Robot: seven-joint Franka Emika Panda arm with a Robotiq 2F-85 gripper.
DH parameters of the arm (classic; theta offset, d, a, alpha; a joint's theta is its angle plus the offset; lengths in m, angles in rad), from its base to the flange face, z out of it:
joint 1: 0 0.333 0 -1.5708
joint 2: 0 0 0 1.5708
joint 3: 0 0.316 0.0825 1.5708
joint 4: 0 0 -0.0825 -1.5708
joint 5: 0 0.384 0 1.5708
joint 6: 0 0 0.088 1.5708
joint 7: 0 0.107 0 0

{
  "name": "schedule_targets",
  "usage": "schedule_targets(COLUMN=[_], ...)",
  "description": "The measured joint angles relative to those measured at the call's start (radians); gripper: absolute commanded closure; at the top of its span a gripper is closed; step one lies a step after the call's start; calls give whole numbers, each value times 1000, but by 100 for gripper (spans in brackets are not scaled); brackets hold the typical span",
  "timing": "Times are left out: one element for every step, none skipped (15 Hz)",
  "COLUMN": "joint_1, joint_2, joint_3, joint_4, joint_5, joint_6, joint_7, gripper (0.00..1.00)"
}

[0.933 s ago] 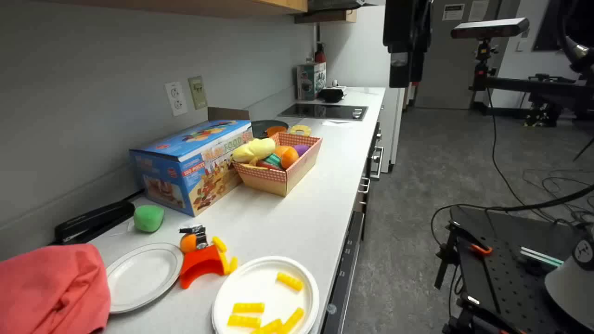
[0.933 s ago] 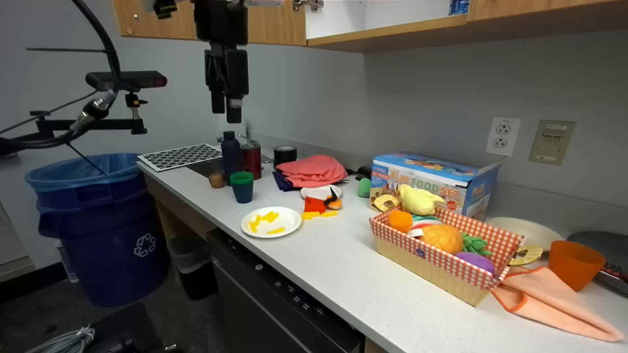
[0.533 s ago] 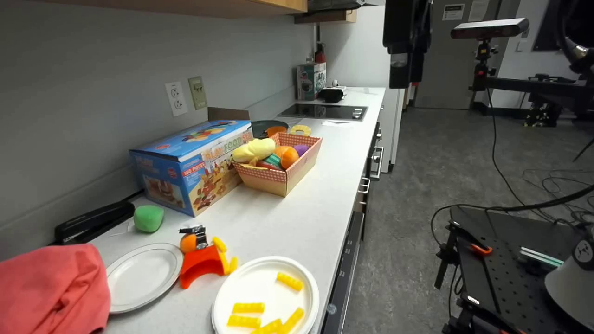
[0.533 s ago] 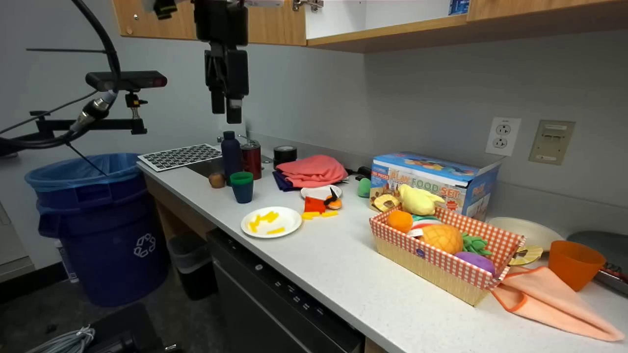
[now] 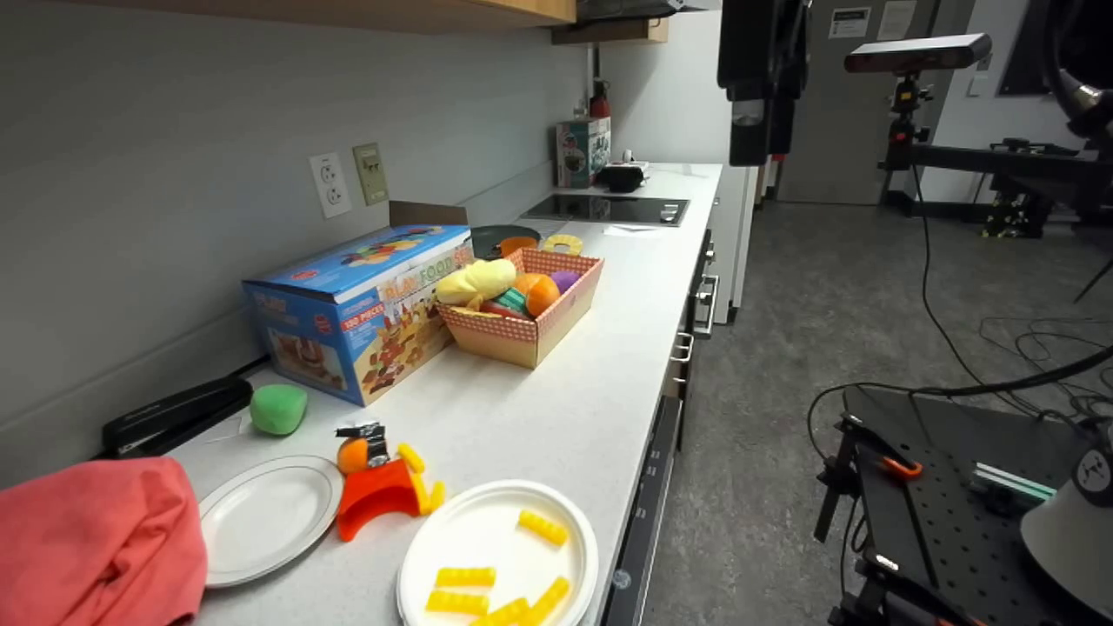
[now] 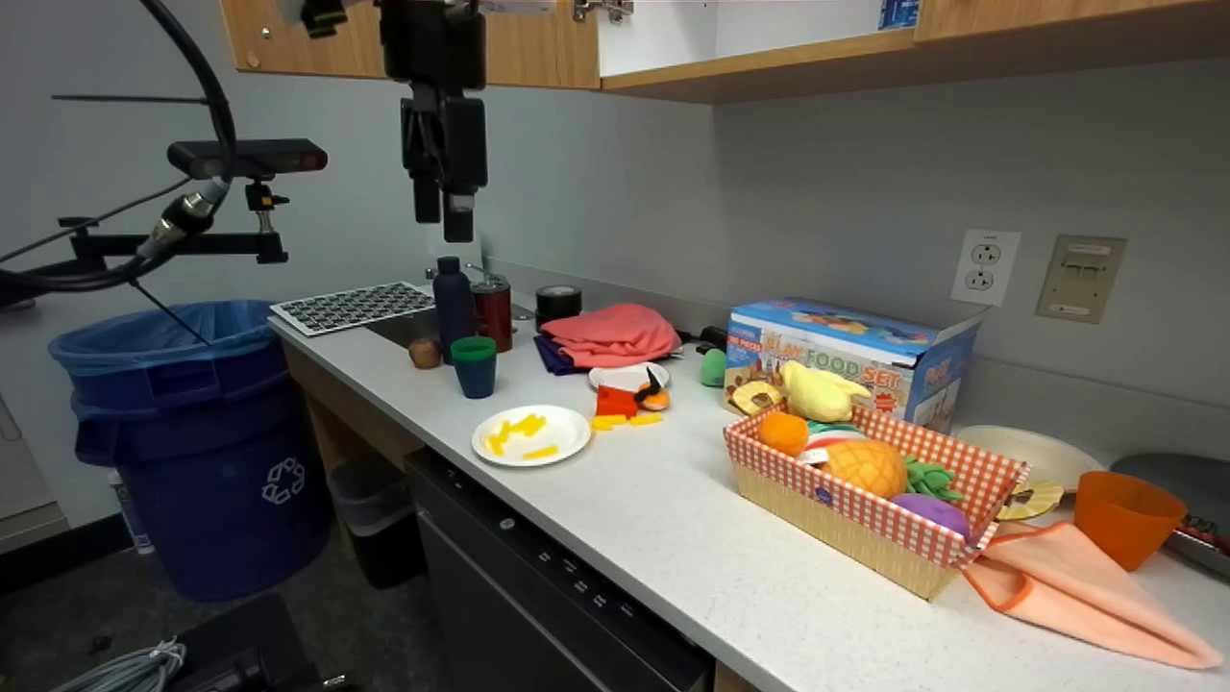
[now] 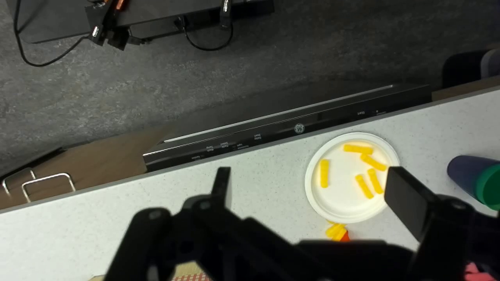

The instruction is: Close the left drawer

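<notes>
The drawers (image 7: 109, 160) sit under the edge of the counter (image 7: 258, 195), next to the dishwasher (image 7: 289, 130); in the wrist view two metal handles (image 7: 46, 179) stand out from them. Which one is the left drawer I cannot tell, nor whether it is slightly ajar; no pulled-out drawer box shows in any view. The claw (image 6: 443, 216) hangs well above counter height, apart from the handles, its fingers (image 7: 406, 201) spread wide and holding nothing. So the push seems not yet begun; I take this for the stage before an approach, unless the drawer is already fully in. If one does need shutting, the next move probably calls for going over to the handles, coming down on the floor (image 7: 312, 58) side, and pressing the drawer straight in, with the fingers better brought together first. Farther out, a plate (image 7: 340, 201) of yellow sticks (image 7: 324, 173) lies near the counter's edge, and a checked basket (image 6: 826, 524) stands beside a toy box (image 6: 826, 332).
</notes>
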Motion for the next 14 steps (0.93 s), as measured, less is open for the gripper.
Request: schedule_targets(joint_1=[0, 0, 1, 5, 13, 24, 36, 50, 65, 81, 97, 114, 130, 146], joint_2=[0, 0, -2, -7, -15, -27, -42, -59, -76, -91, -103, -112, -118, -122], joint_3=[0, 0, 1, 3, 6, 13, 22, 34, 47, 62, 76, 91, 106, 122], joint_4=[0, -1, -1, 0, 0, 2, 3, 4, 6, 7, 10, 13, 18, 26], joint_5=[0, 0, 0, 0, 0, 0, 0, 0, 0, 0, 0, 0, 0, -1], joint_6=[0, 0, 0, 0, 0, 0, 0, 0, 0, 0, 2, 7, 14, 22], joint_7=[0, -4, -10, -17, -25, -33, -41, -48, -54, -63, -73, -87, -100, -114], gripper=[0, 0, 0, 0, 0, 0, 0, 0, 0, 0, 0, 0, 0, 0])
